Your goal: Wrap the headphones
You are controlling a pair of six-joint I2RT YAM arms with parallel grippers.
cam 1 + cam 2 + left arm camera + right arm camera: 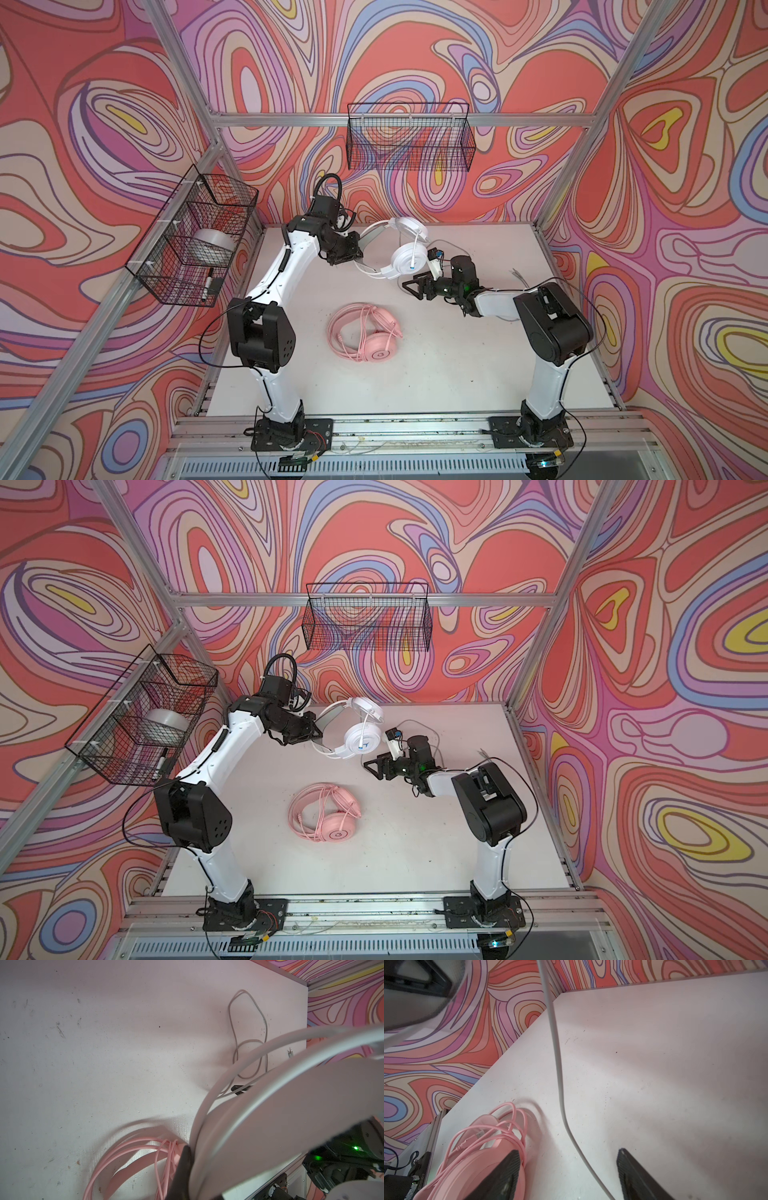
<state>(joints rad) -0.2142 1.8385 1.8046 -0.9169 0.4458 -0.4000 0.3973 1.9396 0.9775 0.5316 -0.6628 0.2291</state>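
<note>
Left claw [358,262]: closed on the white set's headband, beyond the pink set.
Pink set [376,351]: flat on the bench [457,353], its cable looped over it.
White set [409,257]: beyond the pink set, well apart.
Grey cable [556,1053]: runs between the right claw's jaws.
Right claw [417,283]: jaws apart, holding nothing; beyond and right of the pink set.

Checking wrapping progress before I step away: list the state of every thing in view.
white headphones, held above the table by the headband
grey cable, unwrapped, hanging down and trailing loose on the table
pink headphones, lying on the table, cable wound around them
left gripper, shut on the white headband
right gripper, open, grey cable running between its jaws
</note>
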